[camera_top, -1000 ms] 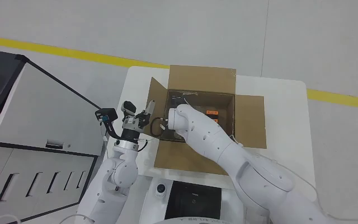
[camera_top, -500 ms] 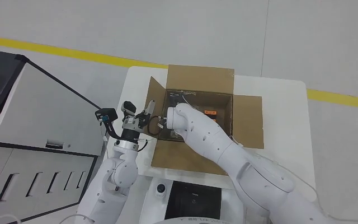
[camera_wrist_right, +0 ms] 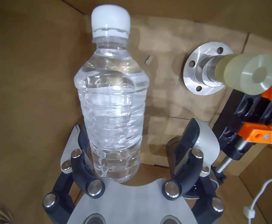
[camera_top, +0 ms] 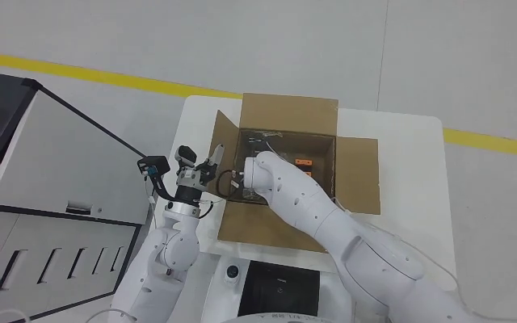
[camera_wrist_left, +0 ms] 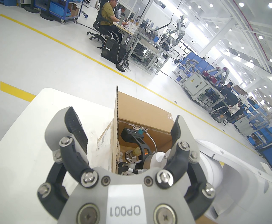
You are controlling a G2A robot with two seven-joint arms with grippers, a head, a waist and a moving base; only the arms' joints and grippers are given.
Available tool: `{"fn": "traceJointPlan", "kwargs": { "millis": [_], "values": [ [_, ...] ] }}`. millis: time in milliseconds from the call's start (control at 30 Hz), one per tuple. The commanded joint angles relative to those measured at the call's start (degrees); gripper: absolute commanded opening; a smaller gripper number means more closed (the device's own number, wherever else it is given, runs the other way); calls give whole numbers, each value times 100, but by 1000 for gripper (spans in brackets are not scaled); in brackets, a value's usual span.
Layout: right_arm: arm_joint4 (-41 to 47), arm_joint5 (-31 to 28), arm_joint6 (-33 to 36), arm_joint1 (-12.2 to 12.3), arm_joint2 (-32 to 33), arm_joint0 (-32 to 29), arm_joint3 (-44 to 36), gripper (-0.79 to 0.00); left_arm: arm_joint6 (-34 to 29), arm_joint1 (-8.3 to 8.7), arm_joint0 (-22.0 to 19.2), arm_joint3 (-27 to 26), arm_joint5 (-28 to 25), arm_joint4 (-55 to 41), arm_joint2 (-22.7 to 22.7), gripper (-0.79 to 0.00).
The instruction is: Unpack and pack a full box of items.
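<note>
Cardboard box (camera_top: pixel 291 113) sits open on the table (camera_top: pixel 404 133), flaps folded out in the top view. The right wrist view gives us the contents: clear water bottle (camera_wrist_right: pixel 112 106) with white cap, metal flanged roller (camera_wrist_right: pixel 205 67), orange-black clamp (camera_wrist_right: pixel 250 125). Right gripper (camera_wrist_right: pixel 136 127) is inside the box, fingers apart, bottle between them against one pad. Left gripper (camera_wrist_left: pixel 124 118) is spread wide and empty, by the box's side flap.

Your white table (camera_top: pixel 412 161) stands on a pale grey floor (camera_top: pixel 121 40) crossed by a yellow line (camera_top: pixel 97 75). A grey cabinet (camera_top: pixel 56 161) stands beside it. Beyond, you have workbenches (camera_wrist_left: pixel 146 52) under bright ceiling lights (camera_wrist_left: pixel 241 4).
</note>
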Motion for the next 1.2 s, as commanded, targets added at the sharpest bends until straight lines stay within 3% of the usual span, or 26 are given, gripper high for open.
{"fn": "traceJointPlan", "kwargs": {
  "millis": [0,533,600,700,867,1100,1167],
  "values": [
    [-11,-70,6,-10,11,3,52,0,0,0,0,0,0,0,0,0],
    [127,-396,-210,-177,232,103,639,-3,0,0,0,0,0,0,0,0],
    [150,-411,-242,-208,245,95,686,-120,0,0,0,0,0,0,0,0],
    [148,-437,-274,-249,255,107,768,-394,0,0,0,0,0,0,0,0],
    [88,-483,-231,-302,236,94,847,-486,0,0,0,0,0,0,0,0],
    [36,-580,-204,-337,294,165,963,-757,0,0,0,0,0,0,0,0],
    [42,-582,-216,-353,316,176,999,-785,0,0,0,0,0,0,0,0]
  ]
}}
